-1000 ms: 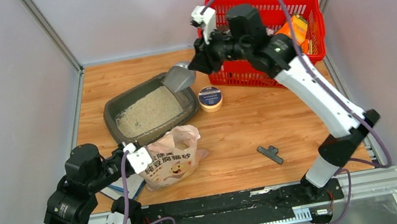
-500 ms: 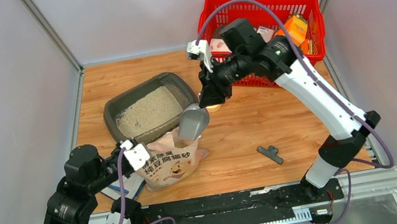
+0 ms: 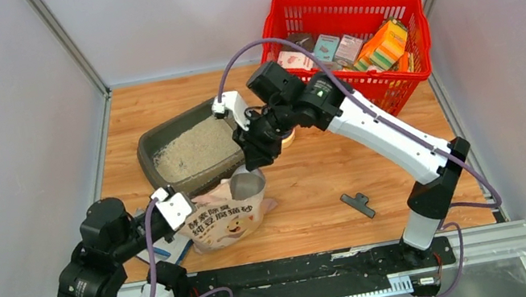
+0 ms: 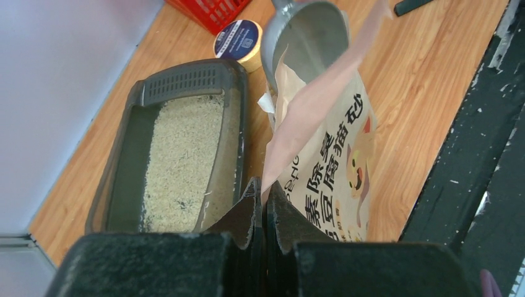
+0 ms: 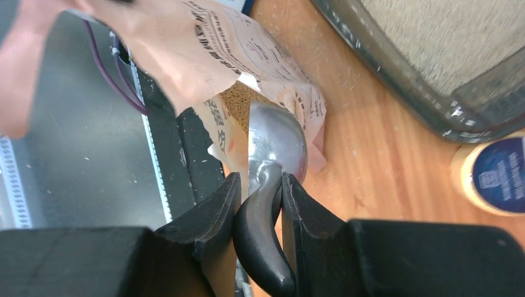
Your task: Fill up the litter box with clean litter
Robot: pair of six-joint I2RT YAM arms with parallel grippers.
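With left gripper (image 4: 264, 192) pinching the beige-pink printed bag (image 4: 331, 158) open, right gripper (image 5: 260, 185) is clasping a silver metal scoop (image 5: 277, 142); dig deep, lift level.

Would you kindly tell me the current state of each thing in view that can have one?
litter box: upright, partly filled
clean litter: thin layer covering the box floor
litter bag: standing, open at the top
scoop: looks empty, bowl at the bag's mouth
left gripper: shut on the litter bag's top edge
right gripper: shut on the scoop's black handle
red basket: upright, holding cartons
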